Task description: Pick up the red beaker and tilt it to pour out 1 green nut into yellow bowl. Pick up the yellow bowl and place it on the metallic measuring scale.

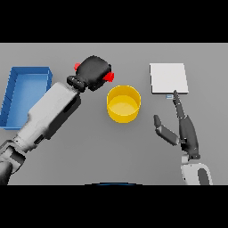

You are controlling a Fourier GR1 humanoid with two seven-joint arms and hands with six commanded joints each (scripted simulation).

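Head view of the grey table [89,151]. The left hand [93,71] lies left of centre and toward the far side, its fingers curled round the red beaker [108,76]. The hand covers most of the beaker; only two red patches show, one at the hand's far left edge and one at its right edge. How far the beaker is tipped cannot be told, and no nut can be made out.

The yellow bowl [124,103] stands upright on the table just right of and nearer than the left hand, close to the beaker's exposed right end but apart from it. Its inside shows plain yellow.

The metallic measuring scale [168,78] is a pale square plate lying flat at the far right, well clear of the bowl. The right hand [185,131] rests at the near right, fingers straight and loosely spread, thumb held out to the left. Its longest fingertip reaches to the near edge of the scale, and it holds nothing. The bowl lies to its left, apart from it.

A blue tray [13,95] sits at the far left edge of the table, partly hidden by the left forearm.
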